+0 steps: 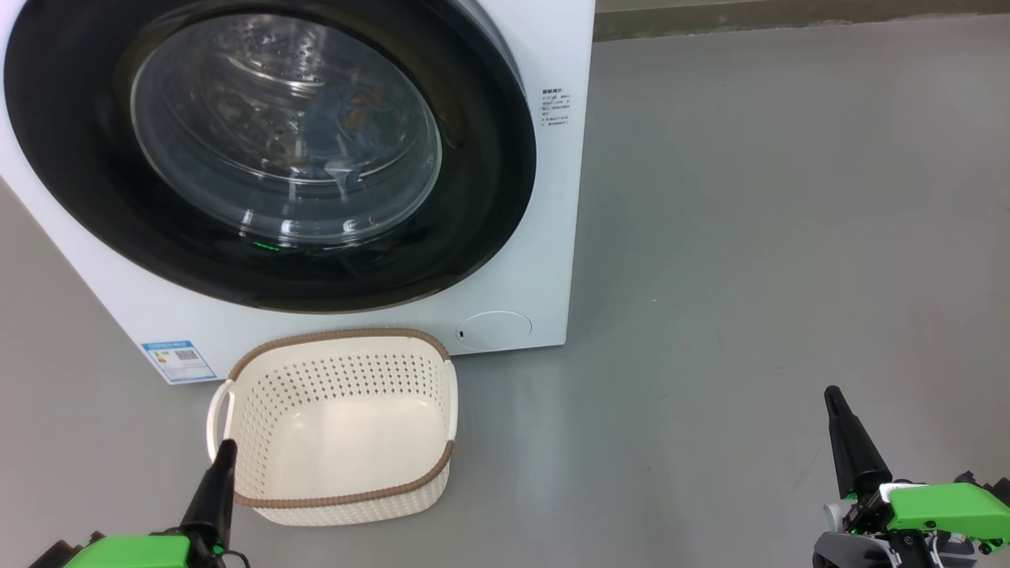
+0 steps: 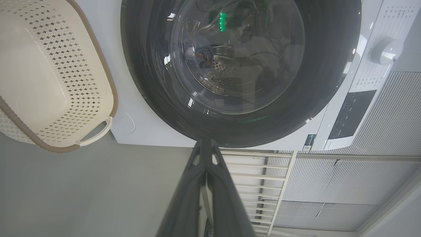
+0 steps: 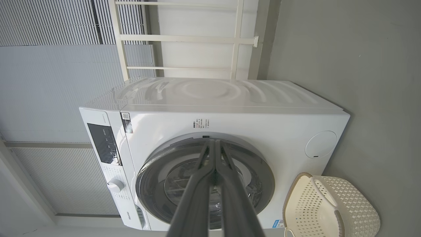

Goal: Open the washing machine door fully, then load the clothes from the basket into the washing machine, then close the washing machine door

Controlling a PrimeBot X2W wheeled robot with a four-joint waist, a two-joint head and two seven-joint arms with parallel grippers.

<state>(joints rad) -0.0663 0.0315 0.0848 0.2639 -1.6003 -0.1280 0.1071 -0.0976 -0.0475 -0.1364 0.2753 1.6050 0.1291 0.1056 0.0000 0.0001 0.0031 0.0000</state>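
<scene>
Cream perforated plastic: the basket [image 1: 339, 379] sits on the grey floor [image 1: 750, 237] just in front of the washing machine [image 1: 544, 237], its bare bottom showing. Behind the shut washing machine door [image 1: 489, 158], blue clothes [image 1: 339, 134] lie in the steel drum [image 1: 237, 71], seen through the glass. A round filter cap [image 1: 494, 330] sits just beyond the basket's right corner. The left gripper [image 1: 227, 448], fingers pressed together, is by the basket's near-left corner. The right gripper [image 1: 832, 394] — fingers likewise together — hangs well apart, over the floor to the right.
</scene>
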